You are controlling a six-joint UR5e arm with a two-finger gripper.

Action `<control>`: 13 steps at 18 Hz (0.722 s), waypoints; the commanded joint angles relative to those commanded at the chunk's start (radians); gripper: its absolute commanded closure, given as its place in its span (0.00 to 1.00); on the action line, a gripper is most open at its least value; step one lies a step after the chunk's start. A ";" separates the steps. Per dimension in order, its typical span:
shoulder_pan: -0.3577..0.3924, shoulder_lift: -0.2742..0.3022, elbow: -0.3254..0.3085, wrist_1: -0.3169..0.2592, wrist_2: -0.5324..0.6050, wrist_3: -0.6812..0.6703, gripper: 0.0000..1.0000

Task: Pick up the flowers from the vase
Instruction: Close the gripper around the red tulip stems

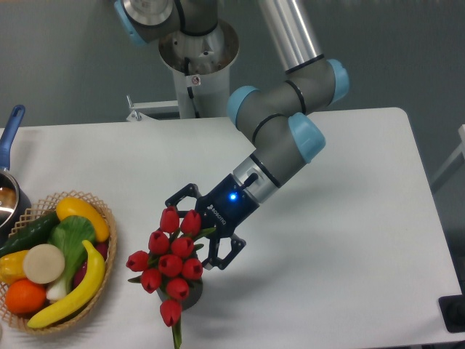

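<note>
The flowers point(170, 264) are a bunch of red tulip buds with green leaves, standing in the vase point(192, 295). The vase is a small dark cup near the table's front edge, mostly hidden under the buds. My gripper point(190, 234) reaches in from the upper right, tilted down towards the bunch. Its jaws are spread wide, one finger point(179, 195) above the top buds and the other point(224, 256) to the right of the bunch. The upper buds lie between the fingers. The fingers do not press on the flowers.
A woven basket point(107, 251) with a banana, orange, cucumber and other produce stands at the left front. A pot with a blue handle point(10, 131) sits at the left edge. The robot base point(197, 54) is at the back.
</note>
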 joint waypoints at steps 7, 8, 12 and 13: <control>0.017 0.008 0.000 0.000 0.000 0.037 1.00; 0.026 0.008 0.000 0.000 0.000 0.037 1.00; 0.040 0.014 0.000 0.000 0.000 0.032 1.00; 0.040 0.012 0.000 0.000 0.000 0.029 1.00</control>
